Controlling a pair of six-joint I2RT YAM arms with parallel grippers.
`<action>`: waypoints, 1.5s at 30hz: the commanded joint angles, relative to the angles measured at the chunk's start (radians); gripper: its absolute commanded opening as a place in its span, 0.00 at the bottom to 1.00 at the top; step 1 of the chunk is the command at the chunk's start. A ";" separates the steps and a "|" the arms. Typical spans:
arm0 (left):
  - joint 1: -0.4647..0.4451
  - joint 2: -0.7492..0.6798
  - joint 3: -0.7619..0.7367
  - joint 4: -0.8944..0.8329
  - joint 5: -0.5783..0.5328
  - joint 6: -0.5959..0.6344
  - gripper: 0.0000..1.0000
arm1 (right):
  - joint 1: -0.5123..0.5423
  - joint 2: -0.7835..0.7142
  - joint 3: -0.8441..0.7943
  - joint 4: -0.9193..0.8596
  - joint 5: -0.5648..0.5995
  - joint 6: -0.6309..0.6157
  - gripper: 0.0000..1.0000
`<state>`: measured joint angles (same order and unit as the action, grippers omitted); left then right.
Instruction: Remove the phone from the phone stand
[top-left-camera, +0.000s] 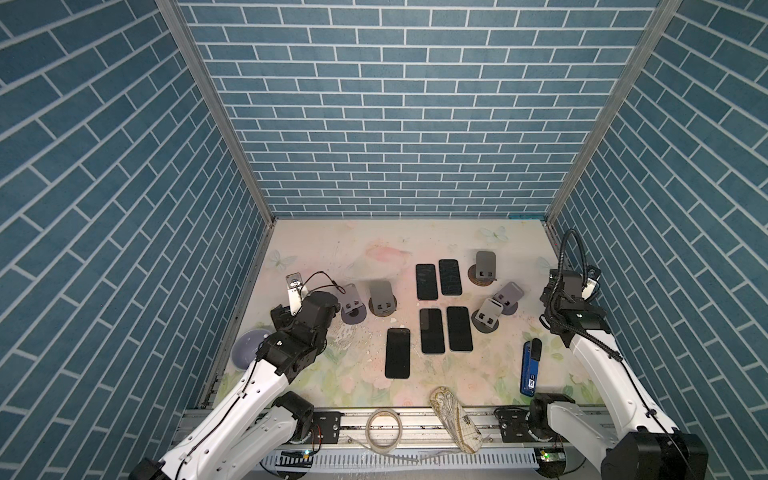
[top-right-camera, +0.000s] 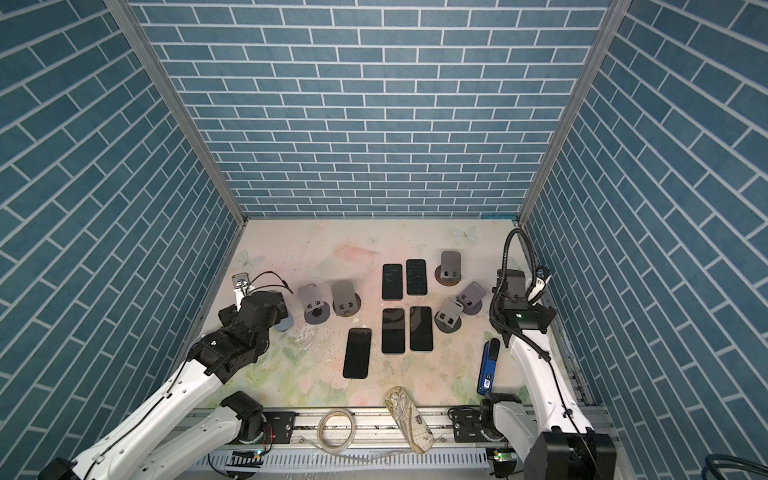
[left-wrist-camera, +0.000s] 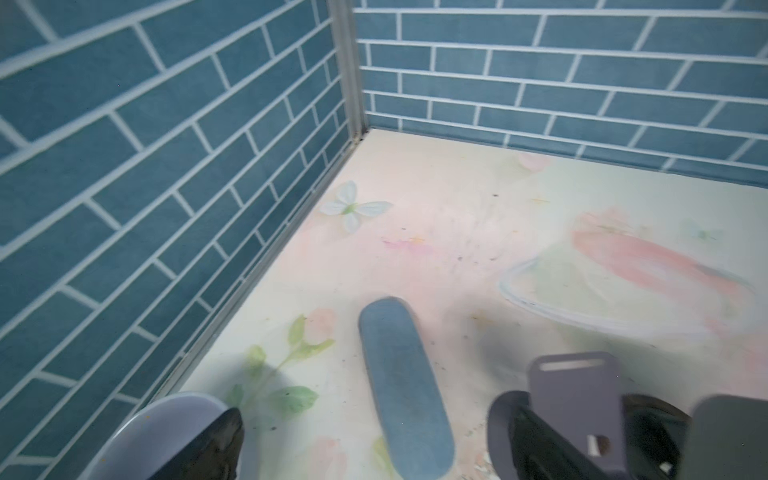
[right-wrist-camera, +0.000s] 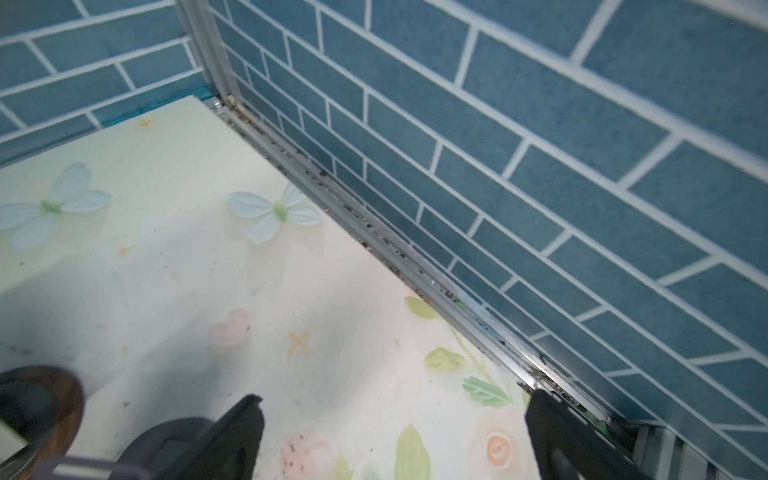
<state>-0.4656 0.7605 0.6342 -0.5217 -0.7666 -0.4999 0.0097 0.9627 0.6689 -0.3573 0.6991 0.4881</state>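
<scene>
Phone stand (right-wrist-camera: 133, 471) in full view from above

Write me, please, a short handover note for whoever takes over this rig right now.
Left gripper: open, holding nothing, beside the two left stands.
Right gripper: open, holding nothing, near the right wall.
Phones: all five lie flat on the table.
Stands: all five look empty.
Done: no phone sits on a stand.
Left: nothing that I can see.
</scene>
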 joint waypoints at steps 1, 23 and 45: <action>0.076 -0.029 -0.052 0.026 -0.022 0.050 1.00 | -0.031 -0.019 -0.080 0.152 0.025 -0.030 0.99; 0.249 0.207 -0.421 1.085 0.068 0.473 1.00 | -0.040 0.446 -0.346 1.224 -0.235 -0.281 0.99; 0.435 0.773 -0.320 1.536 0.526 0.514 1.00 | -0.031 0.580 -0.305 1.283 -0.485 -0.401 0.99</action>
<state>-0.0360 1.5265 0.2802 0.9428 -0.2760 -0.0029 -0.0261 1.5352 0.3370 0.9276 0.2256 0.1291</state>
